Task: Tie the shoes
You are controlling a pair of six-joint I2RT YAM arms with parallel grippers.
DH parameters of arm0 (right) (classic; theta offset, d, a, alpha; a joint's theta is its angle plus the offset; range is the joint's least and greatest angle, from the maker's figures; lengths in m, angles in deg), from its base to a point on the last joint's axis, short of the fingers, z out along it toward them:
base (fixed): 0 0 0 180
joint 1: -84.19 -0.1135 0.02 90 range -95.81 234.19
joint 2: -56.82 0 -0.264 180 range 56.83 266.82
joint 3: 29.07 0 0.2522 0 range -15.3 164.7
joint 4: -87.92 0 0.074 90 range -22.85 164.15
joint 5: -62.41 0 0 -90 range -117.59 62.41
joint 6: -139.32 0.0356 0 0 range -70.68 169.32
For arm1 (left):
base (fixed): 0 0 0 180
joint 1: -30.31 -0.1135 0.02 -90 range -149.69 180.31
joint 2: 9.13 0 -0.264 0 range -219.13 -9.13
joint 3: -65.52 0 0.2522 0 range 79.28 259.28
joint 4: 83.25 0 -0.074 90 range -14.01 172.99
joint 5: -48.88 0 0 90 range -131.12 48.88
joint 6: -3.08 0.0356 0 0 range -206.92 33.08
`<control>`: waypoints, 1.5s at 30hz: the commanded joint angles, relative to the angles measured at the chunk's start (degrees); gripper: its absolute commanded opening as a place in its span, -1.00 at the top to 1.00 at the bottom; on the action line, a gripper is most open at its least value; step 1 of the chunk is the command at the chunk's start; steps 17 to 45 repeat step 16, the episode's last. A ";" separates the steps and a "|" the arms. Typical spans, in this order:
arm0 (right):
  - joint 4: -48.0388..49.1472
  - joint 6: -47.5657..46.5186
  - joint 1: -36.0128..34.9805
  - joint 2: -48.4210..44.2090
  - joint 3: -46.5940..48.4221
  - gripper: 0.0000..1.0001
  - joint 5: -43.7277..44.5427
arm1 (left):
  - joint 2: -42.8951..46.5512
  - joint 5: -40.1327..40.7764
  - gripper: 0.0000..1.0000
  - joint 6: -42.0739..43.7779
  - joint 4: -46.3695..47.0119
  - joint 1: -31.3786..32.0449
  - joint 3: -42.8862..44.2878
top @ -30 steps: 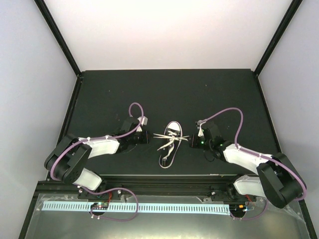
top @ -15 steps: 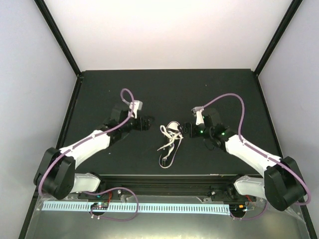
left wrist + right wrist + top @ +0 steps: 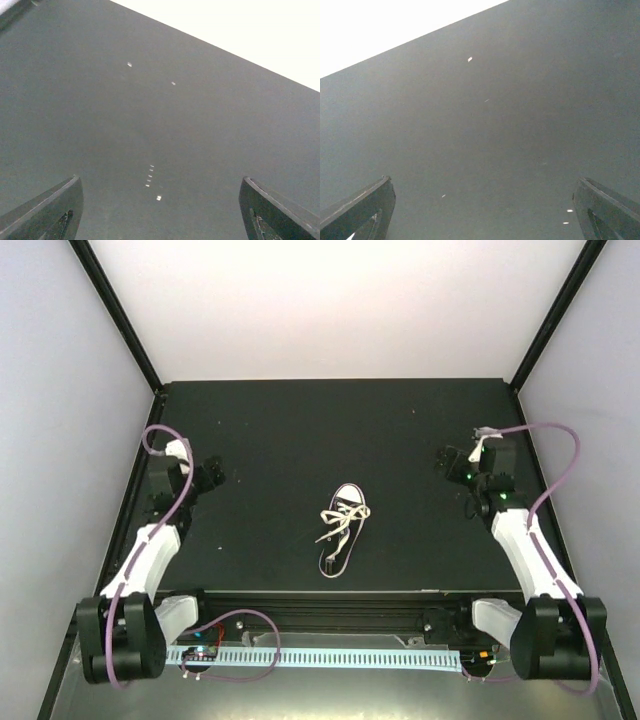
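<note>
The black sneaker (image 3: 338,540) lies at centre frame, toe toward the top, white laces (image 3: 343,519) bunched across its tongue, roughly midway between the left gripper (image 3: 213,472) at far left and right gripper (image 3: 446,460) at far right, both spread wide, holding nothing.

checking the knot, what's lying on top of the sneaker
White laces lie loosely across the top of the black sneaker. Whether they are knotted is too small to tell; the opening beneath them is covered.
</note>
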 commanded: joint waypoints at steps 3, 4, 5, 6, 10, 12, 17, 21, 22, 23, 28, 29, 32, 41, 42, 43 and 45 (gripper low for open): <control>18.58 -0.24 1.42 -8.20 -11.00 -1.00 16.42 | 4.65 14.22 -0.79 8.47 14.90 -0.20 -8.57; 21.06 -0.79 1.45 -8.70 -12.64 -0.99 18.45 | 3.97 14.04 -0.80 9.10 15.56 -0.18 -8.73; 23.30 -1.37 1.41 -8.97 -14.15 -0.99 19.86 | 3.14 13.94 -0.79 9.45 16.03 -0.13 -8.60; 25.84 -2.30 1.49 -8.81 -15.64 -0.99 21.04 | 2.28 13.88 -0.79 9.72 16.36 -0.11 -8.48; 33.98 -5.60 1.48 -6.57 -19.96 -0.99 23.75 | 0.36 14.48 -0.81 11.04 20.26 -0.19 -9.62; 36.96 -6.61 1.41 -4.98 -21.30 -0.99 24.10 | -0.77 14.50 -0.85 11.87 21.88 -0.11 -10.43; 41.69 -7.44 1.42 -1.79 -22.76 -0.99 23.81 | -3.45 14.37 -0.91 11.61 24.82 -0.14 -11.53; 41.69 -7.44 1.42 -1.79 -22.76 -0.99 23.81 | -3.45 14.37 -0.91 11.61 24.82 -0.14 -11.53; 41.69 -7.44 1.42 -1.79 -22.76 -0.99 23.81 | -3.45 14.37 -0.91 11.61 24.82 -0.14 -11.53; 41.69 -7.44 1.42 -1.79 -22.76 -0.99 23.81 | -3.45 14.37 -0.91 11.61 24.82 -0.14 -11.53; 41.69 -7.44 1.42 -1.79 -22.76 -0.99 23.81 | -3.45 14.37 -0.91 11.61 24.82 -0.14 -11.53; 41.69 -7.44 1.42 -1.79 -22.76 -0.99 23.81 | -3.45 14.37 -0.91 11.61 24.82 -0.14 -11.53; 41.69 -7.44 1.42 -1.79 -22.76 -0.99 23.81 | -3.45 14.37 -0.91 11.61 24.82 -0.14 -11.53; 41.69 -7.44 1.42 -1.79 -22.76 -0.99 23.81 | -3.45 14.37 -0.91 11.61 24.82 -0.14 -11.53; 41.69 -7.44 1.42 -1.79 -22.76 -0.99 23.81 | -3.45 14.37 -0.91 11.61 24.82 -0.14 -11.53; 41.69 -7.44 1.42 -1.79 -22.76 -0.99 23.81 | -3.45 14.37 -0.91 11.61 24.82 -0.14 -11.53; 41.69 -7.44 1.42 -1.79 -22.76 -0.99 23.81 | -3.45 14.37 -0.91 11.61 24.82 -0.14 -11.53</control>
